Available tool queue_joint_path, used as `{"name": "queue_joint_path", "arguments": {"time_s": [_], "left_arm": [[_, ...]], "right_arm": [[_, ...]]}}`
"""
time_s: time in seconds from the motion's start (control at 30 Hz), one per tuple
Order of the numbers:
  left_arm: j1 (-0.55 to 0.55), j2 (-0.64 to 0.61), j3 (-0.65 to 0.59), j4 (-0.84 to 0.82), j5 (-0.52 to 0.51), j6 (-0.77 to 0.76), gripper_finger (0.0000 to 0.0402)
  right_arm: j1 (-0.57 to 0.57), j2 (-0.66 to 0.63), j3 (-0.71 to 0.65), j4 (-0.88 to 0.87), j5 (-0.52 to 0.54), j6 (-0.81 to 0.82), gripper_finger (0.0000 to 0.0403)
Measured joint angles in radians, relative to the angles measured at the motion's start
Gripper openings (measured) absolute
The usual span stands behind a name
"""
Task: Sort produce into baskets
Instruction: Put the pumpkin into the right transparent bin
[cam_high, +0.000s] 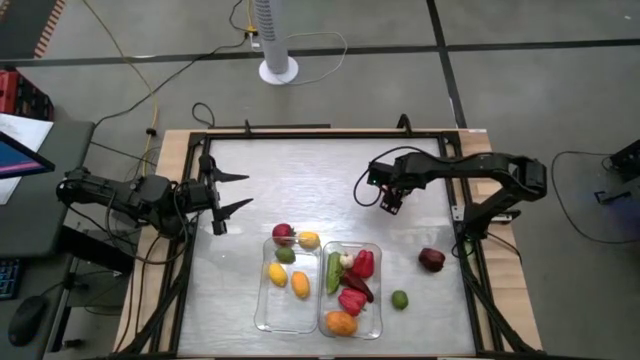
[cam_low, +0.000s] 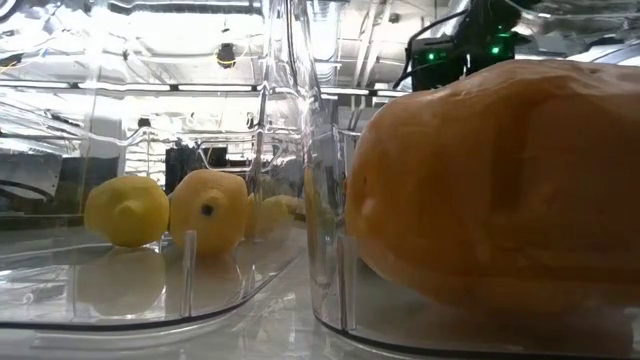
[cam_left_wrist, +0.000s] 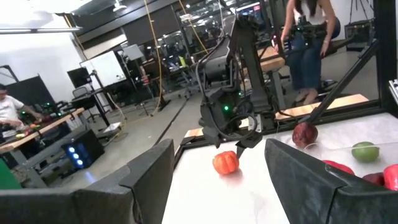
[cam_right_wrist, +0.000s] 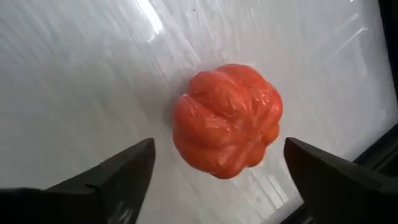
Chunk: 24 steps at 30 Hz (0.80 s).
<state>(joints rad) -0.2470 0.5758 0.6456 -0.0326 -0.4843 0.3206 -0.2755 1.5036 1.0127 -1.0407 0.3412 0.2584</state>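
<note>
A red-orange ribbed tomato (cam_right_wrist: 227, 121) lies on the white table, at the far right of centre. My right gripper (cam_high: 390, 203) hovers just above it, open, with a finger on either side and apart from it. This also shows in the left wrist view (cam_left_wrist: 239, 138). My left gripper (cam_high: 235, 193) is open and empty at the table's left, pointing right. Two clear baskets stand side by side at the near middle. The left basket (cam_high: 262, 310) holds yellow, orange and green pieces. The right basket (cam_high: 376, 330) holds a green pepper, red pieces and an orange one (cam_low: 500, 180).
A dark maroon fruit (cam_high: 431, 260) and a green lime (cam_high: 399, 299) lie loose on the table right of the baskets. A red fruit (cam_high: 283, 233) and a yellow one (cam_high: 309, 240) sit at the left basket's far rim. A black frame edges the table. A person stands beyond it (cam_left_wrist: 311, 37).
</note>
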Motion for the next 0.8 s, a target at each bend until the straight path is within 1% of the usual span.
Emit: {"name": "queue_joint_path", "arguments": {"time_s": [0.07,0.17,0.23,0.37,0.5,0.67,0.8], "left_arm": [[0.000,0.000,0.000,0.000,0.000,0.000,0.0240],[0.000,0.000,0.000,0.000,-0.001,0.000,0.0240],[0.000,0.000,0.000,0.000,-0.001,0.000,0.0240],[0.000,0.000,0.000,-0.002,-0.001,-0.001,0.0240],[0.000,0.000,0.000,-0.007,-0.001,-0.001,0.0240],[0.000,0.000,0.000,-0.009,-0.001,-0.001,0.0240],[0.000,0.000,0.000,-0.008,-0.001,0.000,0.0240]], "right_arm": [[0.000,0.000,0.016,-0.022,0.000,-0.004,0.0392],[-0.002,-0.001,0.026,-0.047,0.004,-0.050,0.0379],[-0.004,0.000,0.026,-0.049,0.023,-0.050,0.0377],[-0.025,0.007,0.020,-0.018,0.038,-0.048,0.0388],[-0.051,0.007,-0.035,0.055,0.005,-0.048,0.0398],[-0.094,0.008,-0.111,0.104,0.044,-0.064,0.0388],[-0.114,0.007,-0.148,0.172,0.051,-0.118,0.0374]]}}
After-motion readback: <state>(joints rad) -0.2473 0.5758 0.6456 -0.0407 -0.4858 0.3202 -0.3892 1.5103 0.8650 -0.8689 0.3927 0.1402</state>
